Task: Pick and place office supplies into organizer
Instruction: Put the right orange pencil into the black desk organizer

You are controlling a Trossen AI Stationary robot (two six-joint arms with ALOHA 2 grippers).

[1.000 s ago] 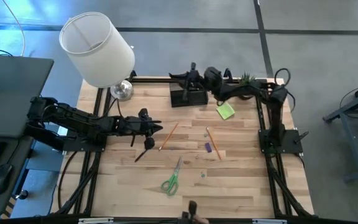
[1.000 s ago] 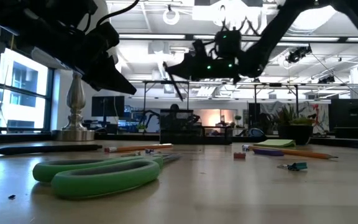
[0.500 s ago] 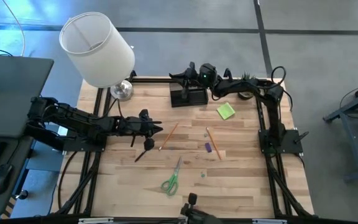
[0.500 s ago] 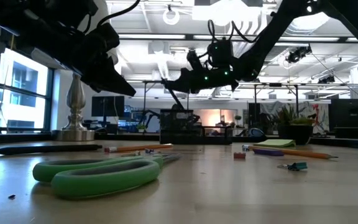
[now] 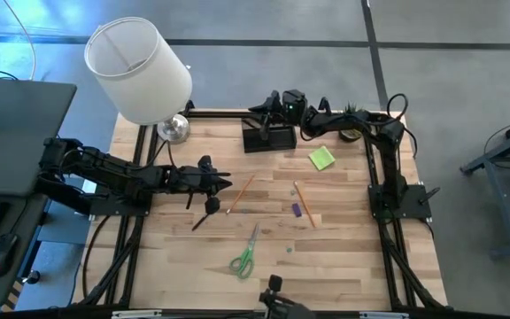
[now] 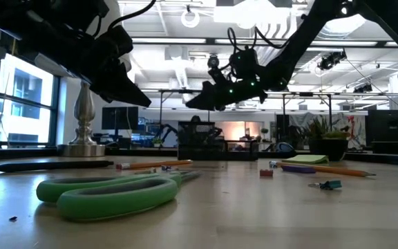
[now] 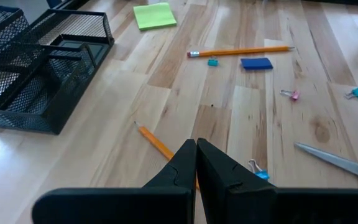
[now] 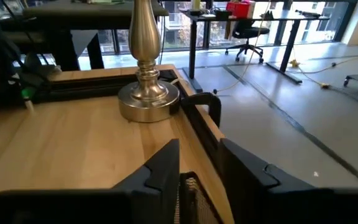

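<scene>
The right tool (image 8: 199,152), fingers apart above the organizer (image 5: 270,139), should rise straight clear (left tool (image 7: 196,148) pinched together, over a pencil (image 7: 154,140)).

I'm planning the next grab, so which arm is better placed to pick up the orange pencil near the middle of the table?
Probably the left. Its claw, fingers shut, sits right beside the orange pencil, which shows just past its fingertips in the left wrist view. The right claw is open, over the organizer at the far edge.
</scene>
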